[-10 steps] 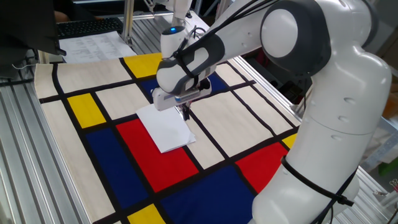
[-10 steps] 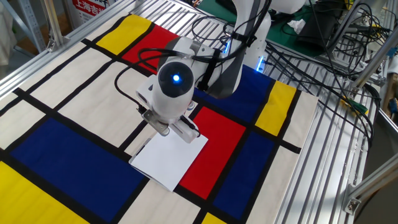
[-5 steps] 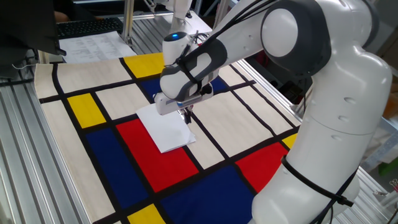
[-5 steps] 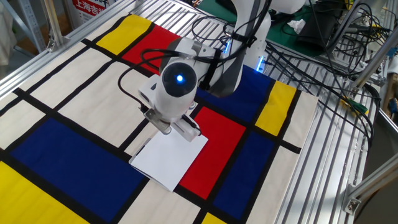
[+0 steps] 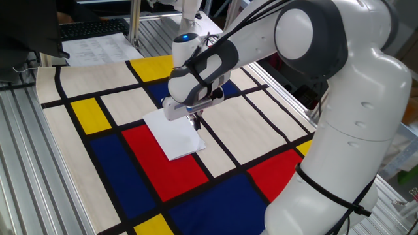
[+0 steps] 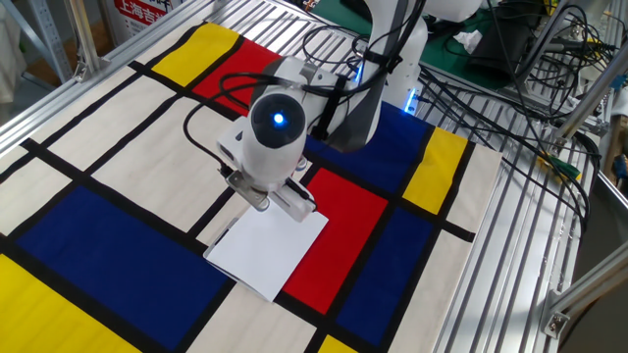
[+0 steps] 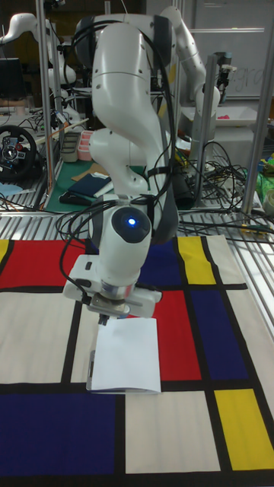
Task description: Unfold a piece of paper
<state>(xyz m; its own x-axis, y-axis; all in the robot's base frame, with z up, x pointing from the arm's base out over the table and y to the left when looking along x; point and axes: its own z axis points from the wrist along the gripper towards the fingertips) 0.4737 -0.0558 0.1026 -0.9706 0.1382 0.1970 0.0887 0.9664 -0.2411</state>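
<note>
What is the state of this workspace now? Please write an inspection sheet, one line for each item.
Surface: a cloth of red, blue, yellow and cream blocks with black lines covers the table.
Job's things: the piece of paper lies flat and folded, across red and cream blocks.
Clutter: printed sheets and a keyboard beyond the far edge of the cloth.
Grippers: the end effector points down at one edge of the paper; it is shut.
Cables: black cables lie on the metal frame beside the cloth; others run along the arm.
Surroundings: a steering wheel controller and a second robot arm behind the table.
</note>
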